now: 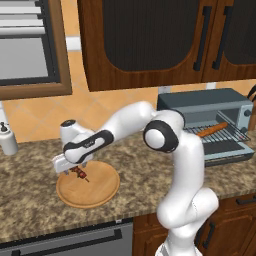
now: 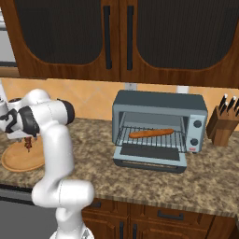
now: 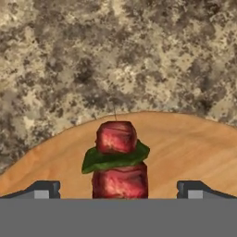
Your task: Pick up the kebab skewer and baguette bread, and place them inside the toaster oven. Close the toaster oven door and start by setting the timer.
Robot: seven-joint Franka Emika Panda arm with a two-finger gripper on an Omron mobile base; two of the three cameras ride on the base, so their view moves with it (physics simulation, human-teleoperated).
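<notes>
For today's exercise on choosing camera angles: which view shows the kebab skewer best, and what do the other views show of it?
The hand view: the kebab skewer sits close up, red chunks and a green piece distinct, on the wooden plate. In the left base view it is a small dark shape under the end effector. In the right base view it is a tiny speck.

A kitchen: granite counter [image 2: 140, 179], wooden cabinets [image 2: 116, 37], toaster oven [image 2: 158, 126], knife block [image 2: 221, 123].

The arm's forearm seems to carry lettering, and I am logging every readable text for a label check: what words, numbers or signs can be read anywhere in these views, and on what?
Dark band on the robot arm's forearm: pale lettering, too small and blurred to read.
Toaster oven knobs: no readable numbers or marks.
Knife block, wooden plate, cabinets: no text.
</notes>
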